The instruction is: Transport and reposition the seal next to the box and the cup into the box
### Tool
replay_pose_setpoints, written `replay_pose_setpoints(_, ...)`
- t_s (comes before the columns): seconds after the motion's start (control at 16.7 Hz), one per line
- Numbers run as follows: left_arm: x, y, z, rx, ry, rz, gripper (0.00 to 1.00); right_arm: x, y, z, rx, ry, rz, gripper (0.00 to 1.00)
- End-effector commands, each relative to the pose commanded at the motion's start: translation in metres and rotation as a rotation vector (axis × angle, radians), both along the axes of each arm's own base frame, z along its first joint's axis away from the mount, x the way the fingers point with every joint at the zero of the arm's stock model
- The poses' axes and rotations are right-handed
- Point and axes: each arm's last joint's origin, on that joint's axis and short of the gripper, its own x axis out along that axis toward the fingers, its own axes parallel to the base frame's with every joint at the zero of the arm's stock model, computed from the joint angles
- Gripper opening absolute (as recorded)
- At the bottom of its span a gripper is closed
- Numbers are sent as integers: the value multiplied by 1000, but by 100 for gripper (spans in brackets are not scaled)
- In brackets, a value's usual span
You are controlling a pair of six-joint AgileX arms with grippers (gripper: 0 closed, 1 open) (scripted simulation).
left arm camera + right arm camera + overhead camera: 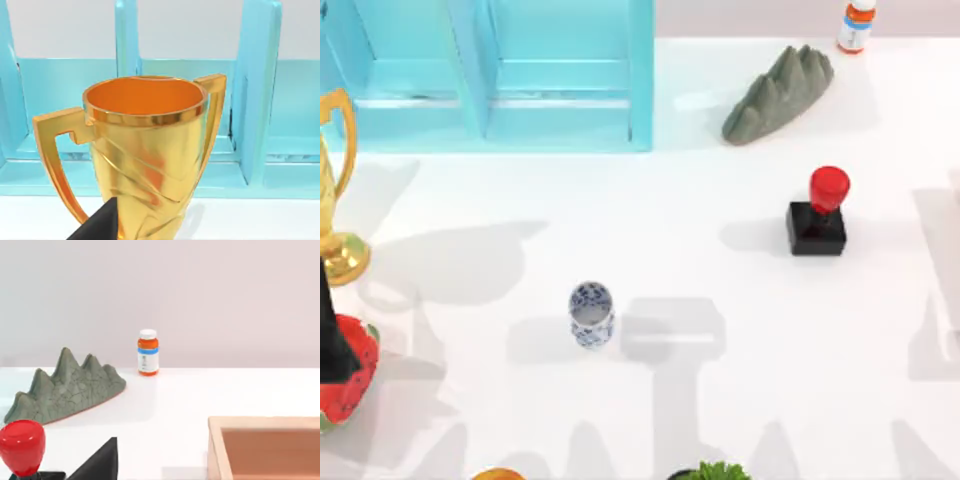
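White table [740,330], cup [591,313], seal [818,215], rock [778,93], trophy [338,190]

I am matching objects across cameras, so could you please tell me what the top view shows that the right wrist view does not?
Top view alone: the cup, upright mid-table, the turquoise shelf and the gold trophy. Right wrist view alone: a tan box and a dark end effector tip. Both share the seal, the grey rock ornament and the white-capped bottle.
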Motion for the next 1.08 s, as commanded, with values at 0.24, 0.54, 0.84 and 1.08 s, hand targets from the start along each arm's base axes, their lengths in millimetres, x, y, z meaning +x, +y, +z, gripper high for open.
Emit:
replay_pose_setpoints(0.24, 0, 0, 0, 0, 0, 0, 100, 0, 0, 4, 4, 21, 2, 100)
replay_pose_setpoints(0.54, 0, 0, 0, 0, 0, 0, 100, 7, 3, 42, 34, 185, 17, 100)
replay_pose_setpoints(0.84, 0, 0, 0, 0, 0, 0, 100, 43, 11, 104, 75, 464, 39, 100)
replay_pose_setpoints(1.08, 0, 0, 0, 0, 0, 0, 100, 103, 26, 148, 99, 730, 50, 100)
